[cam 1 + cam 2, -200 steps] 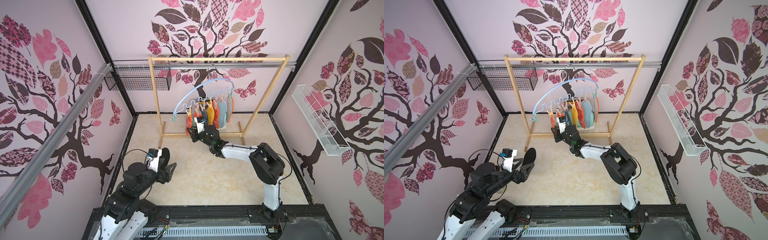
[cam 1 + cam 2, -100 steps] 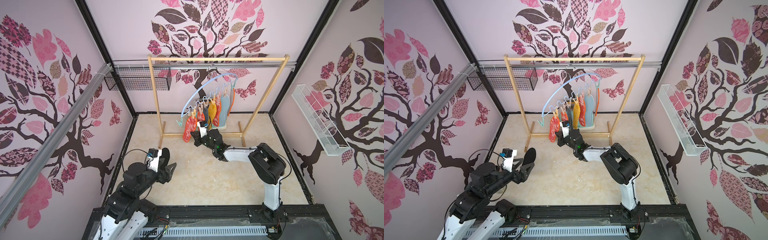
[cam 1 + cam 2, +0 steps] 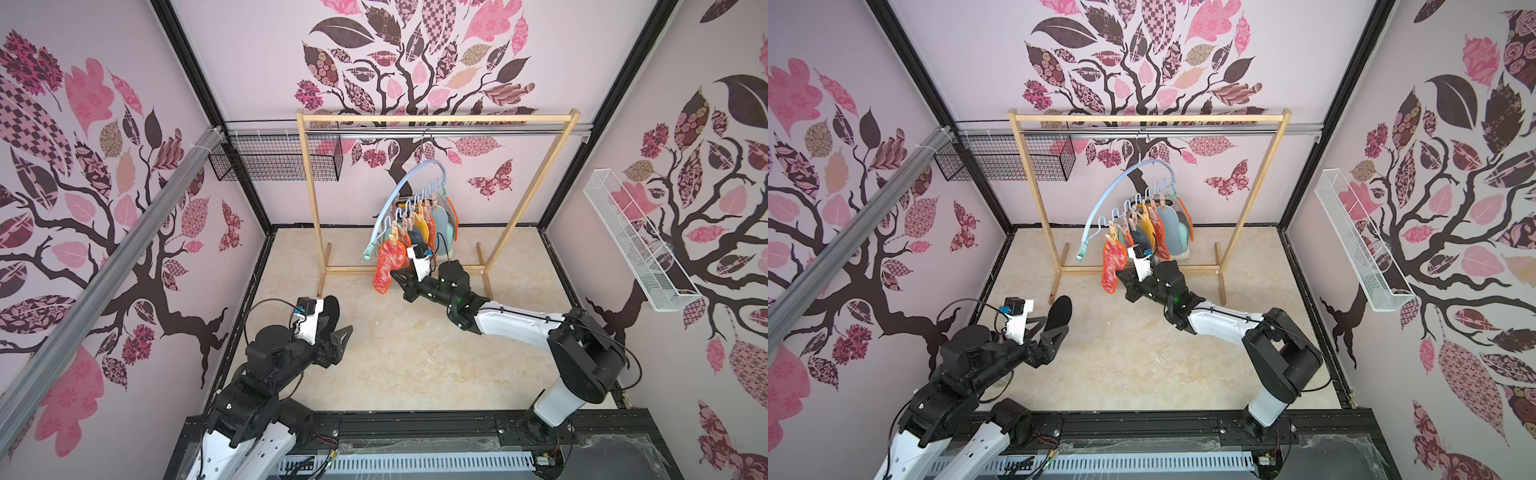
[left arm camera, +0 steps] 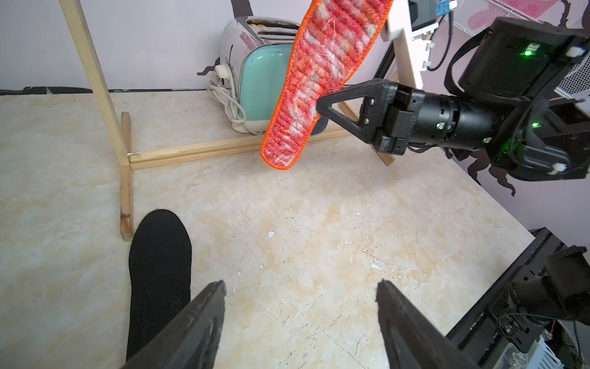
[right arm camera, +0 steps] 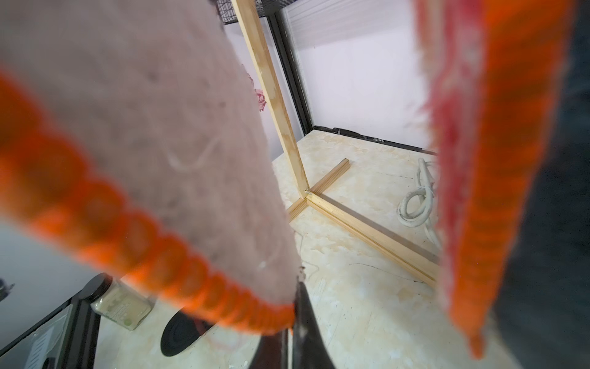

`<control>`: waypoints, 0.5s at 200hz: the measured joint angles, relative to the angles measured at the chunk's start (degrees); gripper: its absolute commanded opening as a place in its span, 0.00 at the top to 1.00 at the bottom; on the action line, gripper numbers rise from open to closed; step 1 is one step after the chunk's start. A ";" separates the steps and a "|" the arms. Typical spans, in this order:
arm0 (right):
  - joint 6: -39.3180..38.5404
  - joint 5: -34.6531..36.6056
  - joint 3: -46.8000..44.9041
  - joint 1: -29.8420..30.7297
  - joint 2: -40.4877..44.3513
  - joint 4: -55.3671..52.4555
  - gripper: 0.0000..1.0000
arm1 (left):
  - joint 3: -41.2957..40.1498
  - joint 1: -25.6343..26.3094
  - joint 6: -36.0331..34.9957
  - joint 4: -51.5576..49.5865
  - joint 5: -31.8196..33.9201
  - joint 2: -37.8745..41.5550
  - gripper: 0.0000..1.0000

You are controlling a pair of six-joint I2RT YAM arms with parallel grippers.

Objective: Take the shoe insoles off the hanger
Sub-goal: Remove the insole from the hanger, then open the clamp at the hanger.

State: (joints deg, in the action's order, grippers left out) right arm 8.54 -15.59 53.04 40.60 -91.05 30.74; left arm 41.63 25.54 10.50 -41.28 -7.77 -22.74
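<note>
A: Where's the red-white insole?
B: Leftmost on the hanger, with the right end effector clamped on its edge.
A: And the left end effector?
B: Open, over the table beside the black insole.

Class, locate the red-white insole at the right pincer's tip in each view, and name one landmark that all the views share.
In a top view: red-white insole, centre, lowest of the hanging row.
In a top view: same place.
Left wrist: slanting in front of the mint toaster, insole at.
Right wrist: blurred close-up, pale underside, orange edging.
Shared landmark: wooden rack post.
</note>
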 measured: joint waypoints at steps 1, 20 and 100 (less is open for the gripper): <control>0.00 -0.04 -0.09 -0.02 0.17 -0.09 1.00 | 0.00 0.00 0.00 0.00 0.00 0.00 0.21; -0.92 -0.79 -2.62 -0.09 4.00 -2.47 1.00 | 0.00 0.00 0.02 0.00 -0.15 -0.02 0.21; -4.31 -4.46 -10.60 -3.19 15.04 -9.70 1.00 | 6.25 0.00 1.38 2.86 -7.91 -10.40 0.25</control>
State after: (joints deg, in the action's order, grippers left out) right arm 4.23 -20.05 42.44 37.41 -76.01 21.04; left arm 47.88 25.54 11.88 -38.41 -15.68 -33.15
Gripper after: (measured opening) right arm 0.046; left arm 0.756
